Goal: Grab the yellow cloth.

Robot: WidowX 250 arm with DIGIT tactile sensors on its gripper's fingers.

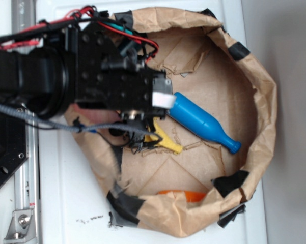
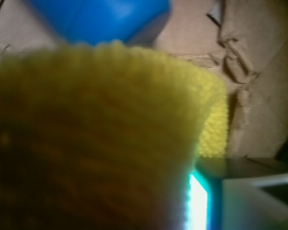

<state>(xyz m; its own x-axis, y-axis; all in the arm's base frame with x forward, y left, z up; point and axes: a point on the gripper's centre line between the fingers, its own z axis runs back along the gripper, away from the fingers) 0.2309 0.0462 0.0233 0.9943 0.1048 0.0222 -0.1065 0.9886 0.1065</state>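
The yellow cloth (image 1: pixel 165 141) lies on the floor of the brown paper nest (image 1: pixel 254 96), mostly hidden under the black arm, with only a pointed yellow corner poking out toward the middle of the nest. In the wrist view the yellow cloth (image 2: pixel 96 129) fills most of the frame, its fine knitted texture bunched right up against the camera. The claw (image 1: pixel 142 134) sits directly on top of the cloth; its fingers are buried under the arm body and wiring, so I cannot tell how far they are parted or whether they have hold of the fabric.

Just beside the cloth, on its far-edge side, lies the blue bottle (image 1: pixel 201 122), on its side with its neck pointing toward the right edge of the worktop (image 1: pixel 71 203). In the wrist view the blue bottle (image 2: pixel 100 19) shows just beyond the cloth's rim. An orange object (image 1: pixel 186 194) peeks out at the nest's near wall.

The crumpled paper walls, patched with black tape (image 1: pixel 229 183), ring the cloth on every side; bare paper floor lies open toward the near and right walls.

No readable writing or labels show.
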